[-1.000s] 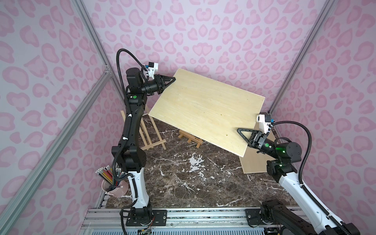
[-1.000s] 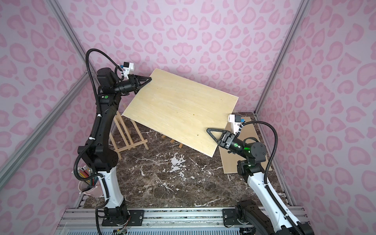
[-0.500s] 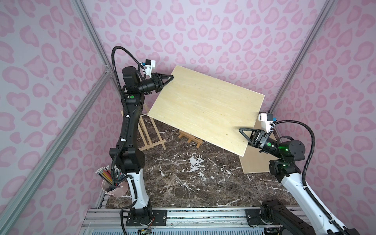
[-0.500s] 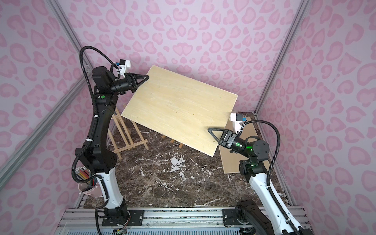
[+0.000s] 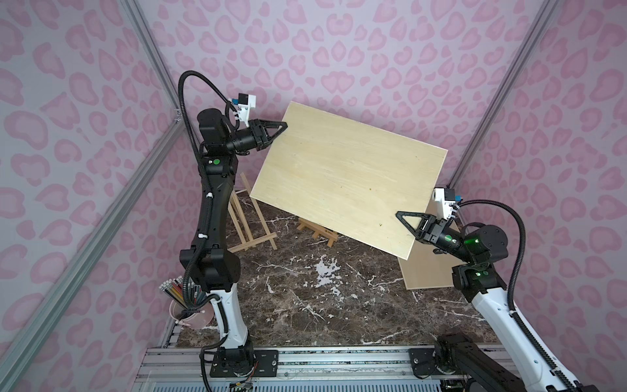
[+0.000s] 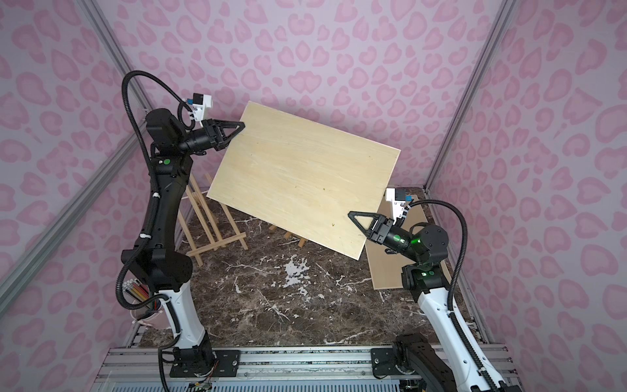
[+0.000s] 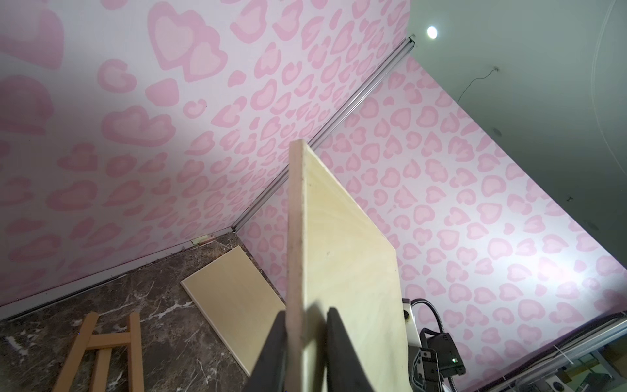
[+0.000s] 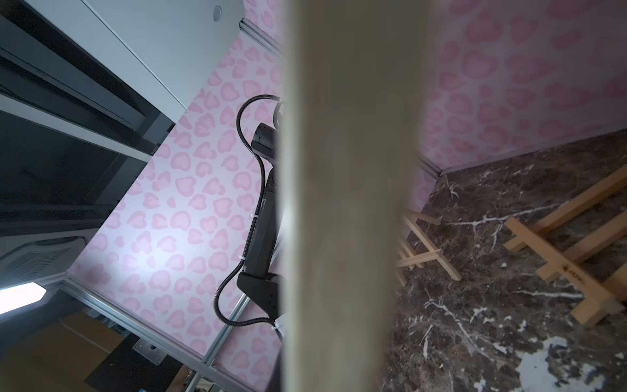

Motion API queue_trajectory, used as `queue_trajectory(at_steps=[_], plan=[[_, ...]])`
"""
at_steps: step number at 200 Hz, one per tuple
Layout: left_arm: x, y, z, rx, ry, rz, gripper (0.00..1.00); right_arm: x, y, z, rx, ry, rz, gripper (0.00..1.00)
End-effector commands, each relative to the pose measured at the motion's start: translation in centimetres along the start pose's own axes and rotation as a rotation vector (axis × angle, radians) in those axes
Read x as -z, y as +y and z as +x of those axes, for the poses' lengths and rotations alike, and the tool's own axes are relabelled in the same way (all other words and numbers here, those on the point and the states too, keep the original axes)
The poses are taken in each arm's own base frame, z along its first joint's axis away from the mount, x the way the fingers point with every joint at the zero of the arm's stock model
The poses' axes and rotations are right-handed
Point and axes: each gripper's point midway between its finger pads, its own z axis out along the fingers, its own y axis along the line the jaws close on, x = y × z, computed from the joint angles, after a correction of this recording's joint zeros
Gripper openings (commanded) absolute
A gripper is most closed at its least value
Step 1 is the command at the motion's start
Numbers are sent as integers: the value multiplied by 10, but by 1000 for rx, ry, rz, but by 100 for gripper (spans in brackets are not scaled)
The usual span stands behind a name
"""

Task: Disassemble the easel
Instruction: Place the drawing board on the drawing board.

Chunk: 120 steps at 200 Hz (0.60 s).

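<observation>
A large pale wooden board hangs tilted in the air between both arms. My left gripper is shut on its upper left corner, one finger on each face. My right gripper is shut on the lower right edge; in the right wrist view the blurred board edge hides the jaws. One small wooden easel stands on the table behind the left arm. Another easel lies under the board, partly hidden.
A smaller board lies flat on the dark marble table at the right, beside my right arm. A cup of pencils sits by the left arm's base. Pink patterned walls close in on three sides.
The left gripper and its board corner have shifted slightly up and left. The right gripper stays at the lower right edge, and its jaws have closed on the board.
</observation>
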Motion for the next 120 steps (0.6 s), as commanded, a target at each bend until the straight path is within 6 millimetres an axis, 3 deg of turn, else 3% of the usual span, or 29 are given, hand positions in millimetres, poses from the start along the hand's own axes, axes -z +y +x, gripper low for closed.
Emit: queue_trajectory(at_steps=[1,22,53,61,66,72,91,120], plan=[[-2,-18,-6,-192,-22,32,3,1,28,-4,160,-12,-83,0],[-8,-13,-2,-175,-23,11,4,2,21,-6,140,-41,-85,0],[-10,11,-7,-107,-70,-92,34,12,26,-11,148,-128,-121,0],[-9,18,-8,-96,-76,-125,47,17,27,-14,146,-159,-126,0],[-9,21,-8,-90,-80,-138,64,20,28,-15,145,-179,-133,0],[-8,25,-8,-80,-85,-154,78,24,31,-16,144,-196,-149,0],[-8,37,-8,-51,-98,-196,99,35,34,-21,134,-258,-177,0],[-6,52,-7,-10,-114,-247,98,45,32,-26,107,-314,-203,0]])
